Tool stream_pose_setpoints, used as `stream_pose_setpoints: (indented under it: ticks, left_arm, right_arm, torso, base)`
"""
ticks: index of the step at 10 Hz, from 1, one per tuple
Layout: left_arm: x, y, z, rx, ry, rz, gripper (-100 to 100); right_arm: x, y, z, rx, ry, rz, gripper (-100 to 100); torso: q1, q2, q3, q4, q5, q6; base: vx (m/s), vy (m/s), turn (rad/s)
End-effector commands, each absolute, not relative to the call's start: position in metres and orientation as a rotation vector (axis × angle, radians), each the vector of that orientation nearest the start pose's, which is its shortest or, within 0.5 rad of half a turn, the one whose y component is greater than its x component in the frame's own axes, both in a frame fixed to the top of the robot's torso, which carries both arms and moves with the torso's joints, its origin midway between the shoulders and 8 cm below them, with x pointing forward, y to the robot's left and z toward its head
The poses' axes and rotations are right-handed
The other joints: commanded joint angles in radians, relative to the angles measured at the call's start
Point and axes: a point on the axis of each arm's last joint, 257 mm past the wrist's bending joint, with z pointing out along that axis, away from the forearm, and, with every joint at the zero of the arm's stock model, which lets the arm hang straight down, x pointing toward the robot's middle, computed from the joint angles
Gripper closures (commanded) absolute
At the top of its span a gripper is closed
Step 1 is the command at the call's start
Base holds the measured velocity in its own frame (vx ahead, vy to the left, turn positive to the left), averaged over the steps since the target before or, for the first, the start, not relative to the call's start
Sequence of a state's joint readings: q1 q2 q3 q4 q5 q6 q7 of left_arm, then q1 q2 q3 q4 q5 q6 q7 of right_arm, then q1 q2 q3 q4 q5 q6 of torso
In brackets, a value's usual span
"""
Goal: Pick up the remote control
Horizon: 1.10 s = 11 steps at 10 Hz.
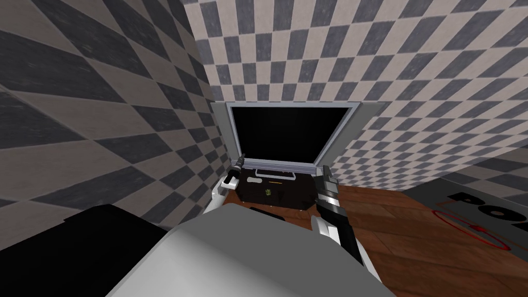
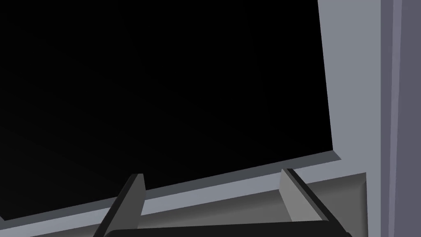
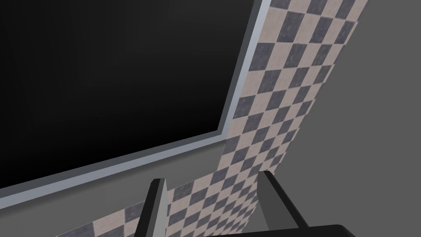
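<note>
**Desk:** Where does the remote control lie?

**Caption:** Centre of the head view. The small, light grey, oblong remote control (image 1: 253,181) lies flat on the dark, low desk (image 1: 291,196). It sits below the black, grey-framed television screen (image 1: 289,133), left of the desk's middle and near your left gripper (image 1: 238,165).

**Desk:** And the fingers?

**Caption:** Both pairs are spread and hold nothing. The right gripper (image 1: 326,175) hangs at the desk's right end. Both hands face the screen, so tip your left hand down and straddle the remote's narrow sides. It looks thin, so go low before closing.
</note>
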State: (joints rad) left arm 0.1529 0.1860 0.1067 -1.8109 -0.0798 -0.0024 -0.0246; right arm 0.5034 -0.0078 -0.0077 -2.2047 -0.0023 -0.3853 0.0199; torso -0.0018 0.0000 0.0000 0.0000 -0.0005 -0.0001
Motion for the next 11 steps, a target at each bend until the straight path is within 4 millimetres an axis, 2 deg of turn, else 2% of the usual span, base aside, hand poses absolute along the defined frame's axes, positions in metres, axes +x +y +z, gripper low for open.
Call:
stream_pose_setpoints:
  ticks: [1,7,8,9,10,11]
  left_arm:
    - [0.509,0.348,-0.182,-1.018,1.216,-0.903,-100]
    - [0.528,0.380,-0.239,-1.189,1.312,-0.796,-100]
    - [0.526,0.383,-0.251,-1.217,1.332,-0.775,-100]
    - [0.532,0.391,-0.257,-1.248,1.338,-0.759,-100]
    - [0.528,0.394,-0.272,-1.283,1.362,-0.732,-100]
    - [0.535,0.401,-0.274,-1.313,1.363,-0.718,-100]
  right_arm:
    - [0.373,-0.290,-0.035,0.801,0.752,1.228,0]
    - [0.373,-0.290,-0.035,0.801,0.752,1.228,0]
    - [0.373,-0.290,-0.035,0.801,0.752,1.228,0]
    - [0.373,-0.290,-0.035,0.801,0.752,1.227,0]
    - [0.373,-0.290,-0.035,0.801,0.752,1.228,0]
    - [0.373,-0.290,-0.035,0.801,0.752,1.227,0]
  torso:
    - [0.000,0.000,0.000,0.000,0.000,0.000]
    - [0.000,0.000,0.000,0.000,0.000,0.000]
    - [0.000,0.000,0.000,0.000,0.000,0.000]
    - [0.000,0.000,0.000,0.000,0.000,0.000]
    - [0.000,0.000,0.000,0.000,0.000,0.000]
    - [0.000,0.000,0.000,0.000,0.000,0.000]
  base:
    - [-0.007,-0.037,-0.050]
    - [-0.003,-0.030,-0.047]
    - [0.005,-0.028,-0.036]
    - [0.002,-0.028,-0.064]
    - [0.006,-0.025,-0.036]
    - [0.006,-0.036,-0.070]
